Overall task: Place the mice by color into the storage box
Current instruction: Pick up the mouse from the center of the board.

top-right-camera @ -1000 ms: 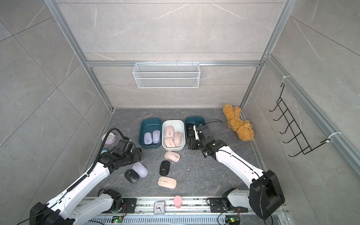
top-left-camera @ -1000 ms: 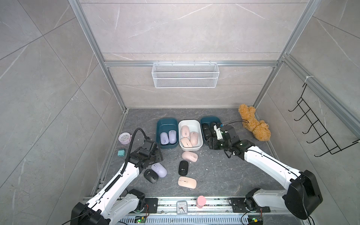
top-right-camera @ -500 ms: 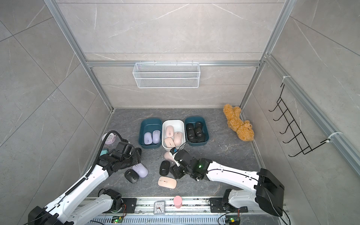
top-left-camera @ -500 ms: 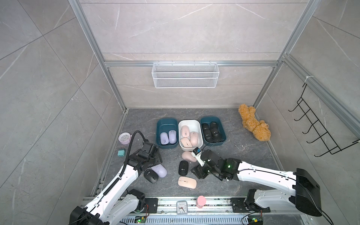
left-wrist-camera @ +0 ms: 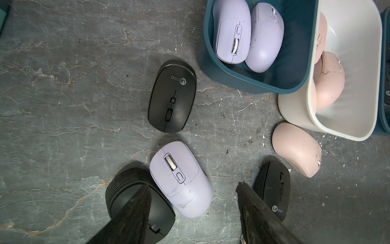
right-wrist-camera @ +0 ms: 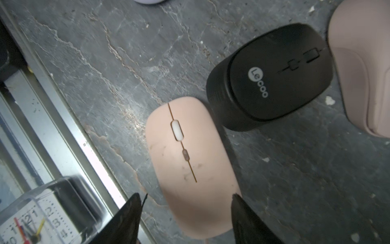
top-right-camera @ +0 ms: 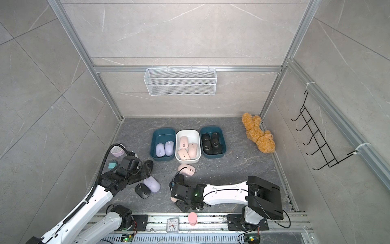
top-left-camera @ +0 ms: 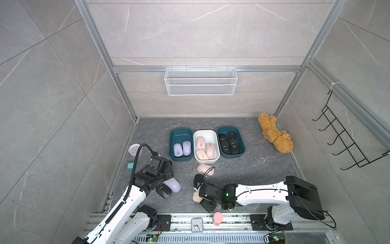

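Looking through the left wrist camera, I see the left gripper [left-wrist-camera: 192,187] with its jaws standing apart around the tail of the loose lavender mouse [left-wrist-camera: 181,179], nothing clamped. One finger [left-wrist-camera: 135,215] overlaps a ribbed black mouse [left-wrist-camera: 120,190] lying against the lavender one. If I close here, I judge it could drag that black one along or skid the lavender shell sideways. Its home, the teal box [left-wrist-camera: 253,89] with two stored lavender mice [left-wrist-camera: 232,31], lies beyond a second black mouse [left-wrist-camera: 172,96].

Through the right wrist camera, the right gripper [right-wrist-camera: 185,195] is spread either side of the near pink mouse [right-wrist-camera: 190,164], not yet pinching. A third black mouse [right-wrist-camera: 272,71] sits just beside its nose, and a clock [right-wrist-camera: 31,219] stands by the rail [right-wrist-camera: 69,143]. A grip this far back on a smooth shell may squirt it forward.

In both top views the white box [top-left-camera: 206,133] holds the stored pink mice [top-left-camera: 203,147]. A second ago the right arm reached over the black-mouse box [top-left-camera: 229,127]; now it has swung forward to the near pink mouse. The left arm has barely shifted.
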Robot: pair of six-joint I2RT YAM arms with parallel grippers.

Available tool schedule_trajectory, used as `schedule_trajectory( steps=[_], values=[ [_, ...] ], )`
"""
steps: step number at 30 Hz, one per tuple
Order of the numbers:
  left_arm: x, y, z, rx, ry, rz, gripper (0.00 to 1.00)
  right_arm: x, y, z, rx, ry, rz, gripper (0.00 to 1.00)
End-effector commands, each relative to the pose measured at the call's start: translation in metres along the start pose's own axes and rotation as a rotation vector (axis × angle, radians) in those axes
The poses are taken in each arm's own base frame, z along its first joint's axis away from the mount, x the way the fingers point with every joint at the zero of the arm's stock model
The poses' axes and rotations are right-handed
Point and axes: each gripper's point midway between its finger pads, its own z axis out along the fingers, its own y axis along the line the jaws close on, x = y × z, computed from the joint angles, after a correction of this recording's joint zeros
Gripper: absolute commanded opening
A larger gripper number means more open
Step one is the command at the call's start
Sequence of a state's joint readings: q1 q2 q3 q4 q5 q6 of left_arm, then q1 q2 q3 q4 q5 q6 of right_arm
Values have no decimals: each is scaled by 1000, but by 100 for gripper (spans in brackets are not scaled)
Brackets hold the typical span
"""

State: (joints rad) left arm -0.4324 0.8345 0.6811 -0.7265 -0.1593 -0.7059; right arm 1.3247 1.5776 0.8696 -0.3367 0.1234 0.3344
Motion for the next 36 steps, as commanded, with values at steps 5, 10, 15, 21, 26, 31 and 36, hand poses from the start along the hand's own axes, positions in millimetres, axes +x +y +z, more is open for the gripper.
schedule_trajectory(
  steps=[5,10,15,21,26,31,36],
  values=[
    [-6,3,-4,-12,-38,-12,67,-16,-3,4,57,-27,-48,72],
    [-7,3,-5,-14,-41,-9,67,-14,-4,10,76,-6,-73,72],
    [-8,3,-4,-17,-41,-7,67,-14,-5,15,84,8,-98,73],
    [-9,3,-5,-21,-46,-5,67,-9,-5,22,93,36,-115,72],
    [-10,2,-4,-23,-43,-1,67,-4,-4,28,88,60,-121,72],
    [-10,1,-3,-23,-41,-1,67,0,-5,33,91,75,-124,71],
    [-10,1,-3,-23,-41,1,68,1,-4,34,90,81,-126,68]
  ],
)
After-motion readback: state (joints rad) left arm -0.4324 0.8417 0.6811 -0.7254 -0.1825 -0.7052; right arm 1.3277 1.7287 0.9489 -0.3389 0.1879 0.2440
